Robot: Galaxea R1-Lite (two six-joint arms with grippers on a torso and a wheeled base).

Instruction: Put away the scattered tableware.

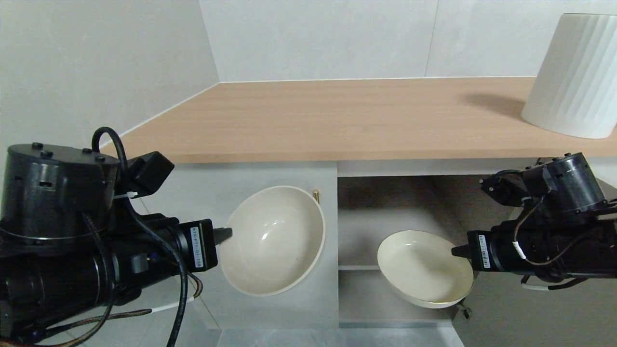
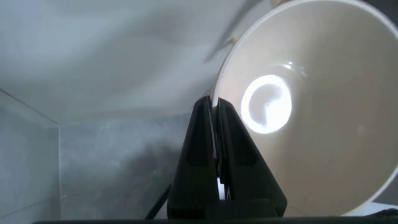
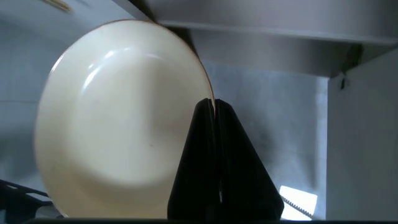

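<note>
Both dishes gripped at the cabinet; stowing looks to be the step in hand.

The shallow cream ceramic dish [image 1: 424, 267] hangs tilted at the mouth of the open compartment of the grey cabinet [image 1: 366, 212], in front of its shelf [image 1: 356, 266], with its rim pinched tight in the right gripper [image 1: 457, 250]. The deep cream ceramic bowl [image 1: 272, 240] is clamped the same way by the left gripper [image 1: 225, 234], tilted before the closed door [image 1: 212, 193] near the small brass knob [image 1: 315, 195]. The dish probably goes in first: carry it inward, level it, and set it down before letting go. The bowl would then need to swing across to the open side. Above runs the wooden countertop [image 1: 337, 120], with a white ribbed container [image 1: 573, 77] at its right.
</note>
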